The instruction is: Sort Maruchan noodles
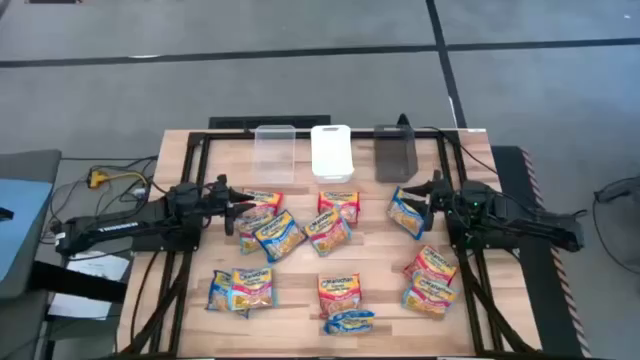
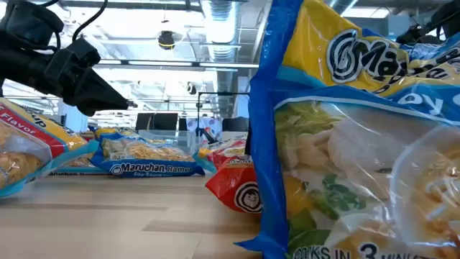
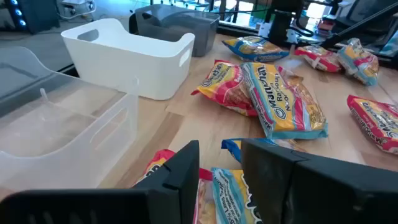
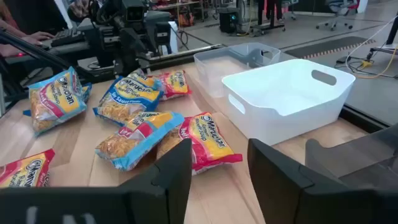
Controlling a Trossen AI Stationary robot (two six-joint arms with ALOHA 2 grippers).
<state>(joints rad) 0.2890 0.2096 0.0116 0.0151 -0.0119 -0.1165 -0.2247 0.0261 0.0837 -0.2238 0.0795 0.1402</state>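
Packets: crinkly yellow-orange Maruchan noodle packets point(image 1: 330, 232) scattered over wooden bench point(image 1: 300, 300)
Left end effector point(image 1: 232, 208): fingers apart, empty, packets just beside
Right end effector point(image 1: 428, 192): fingers apart, empty, blue-edged packet point(image 1: 405, 213) just beside

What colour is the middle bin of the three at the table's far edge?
The middle rectangular plastic bin is plain white, between a clear one and a grey one. It shows best in the right wrist view.

You see: noodle packets point(image 1: 331, 232) glossy crinkly plastic | table point(image 1: 300, 300) pale planked wood | white bin point(image 4: 292, 99) smooth matt plastic
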